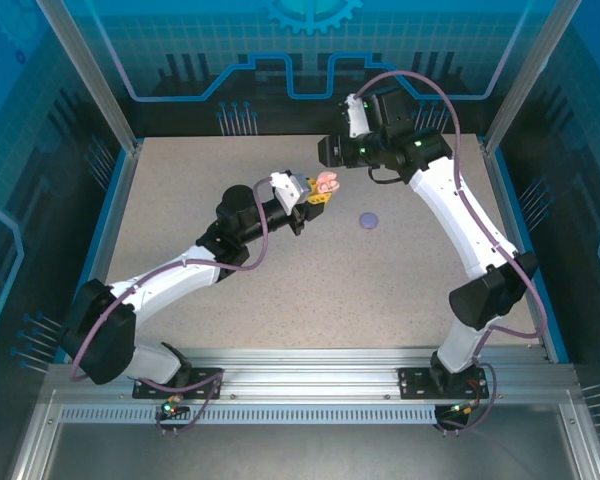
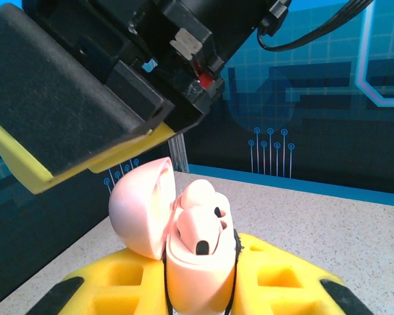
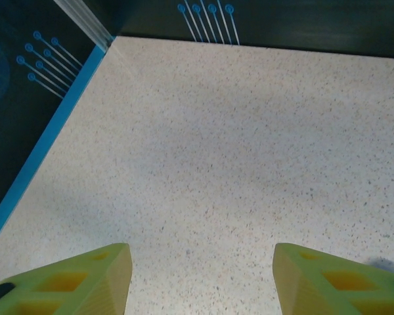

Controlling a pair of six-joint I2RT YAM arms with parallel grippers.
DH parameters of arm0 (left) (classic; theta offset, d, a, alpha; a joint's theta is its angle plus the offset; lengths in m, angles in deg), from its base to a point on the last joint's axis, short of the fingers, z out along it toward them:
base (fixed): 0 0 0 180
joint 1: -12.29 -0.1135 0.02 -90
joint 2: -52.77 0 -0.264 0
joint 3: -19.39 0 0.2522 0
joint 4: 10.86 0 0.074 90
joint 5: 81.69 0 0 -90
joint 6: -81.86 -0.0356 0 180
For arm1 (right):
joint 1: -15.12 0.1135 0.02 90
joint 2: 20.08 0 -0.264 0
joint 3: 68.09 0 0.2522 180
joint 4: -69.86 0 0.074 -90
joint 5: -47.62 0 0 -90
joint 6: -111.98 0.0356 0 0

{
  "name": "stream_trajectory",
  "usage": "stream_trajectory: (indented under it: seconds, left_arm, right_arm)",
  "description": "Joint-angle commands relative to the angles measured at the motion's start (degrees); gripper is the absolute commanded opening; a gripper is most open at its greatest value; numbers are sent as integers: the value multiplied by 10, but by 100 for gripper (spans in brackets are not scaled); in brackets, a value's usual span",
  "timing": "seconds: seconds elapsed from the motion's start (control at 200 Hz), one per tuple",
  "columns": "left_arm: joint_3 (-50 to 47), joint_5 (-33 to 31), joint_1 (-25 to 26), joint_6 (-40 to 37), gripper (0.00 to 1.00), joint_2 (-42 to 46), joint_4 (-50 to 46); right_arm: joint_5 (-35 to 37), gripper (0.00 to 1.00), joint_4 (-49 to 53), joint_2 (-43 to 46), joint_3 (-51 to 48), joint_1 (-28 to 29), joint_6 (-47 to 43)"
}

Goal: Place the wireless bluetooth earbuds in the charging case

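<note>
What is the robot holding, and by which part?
The left gripper pinches the open pink charging case by its lower body. The right gripper holds nothing.

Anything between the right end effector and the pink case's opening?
Nothing visible. The left end effector holds the pink case with its lid swung open. The right end effector, open and empty, hangs just beside it. The slots look already filled by pink earbuds.

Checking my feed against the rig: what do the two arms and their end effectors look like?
The left arm and right arm have white shells, black joints and a purple-grey cable looping along each. The left end effector and right end effector have yellow fingers with cut-out pockets.
</note>
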Motion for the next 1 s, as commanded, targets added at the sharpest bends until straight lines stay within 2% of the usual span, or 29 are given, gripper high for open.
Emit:
stream_trajectory:
  seconds: [0.0,0.355,0.51,0.65,0.835,0.995]
  left_arm:
    - [9,-13,4,12,0,-7,7]
    - [27,-33,4,8,0,-14,-3]
    - [30,-35,3,10,0,-18,-2]
    - [26,-36,4,25,0,-25,-1]
    - [12,-58,3,52,0,-48,-16]
    - [14,-80,-3,138,0,-84,-59]
  right_arm:
    - [-22,59,25,16,-17,12,-16]
    - [-28,56,16,118,-132,30,-23]
    - [34,58,-3,175,-173,27,6]
    - [83,61,-26,221,-216,-7,47]
    - [81,63,-48,268,-306,-70,98]
    - [78,63,-69,289,-389,-83,118]
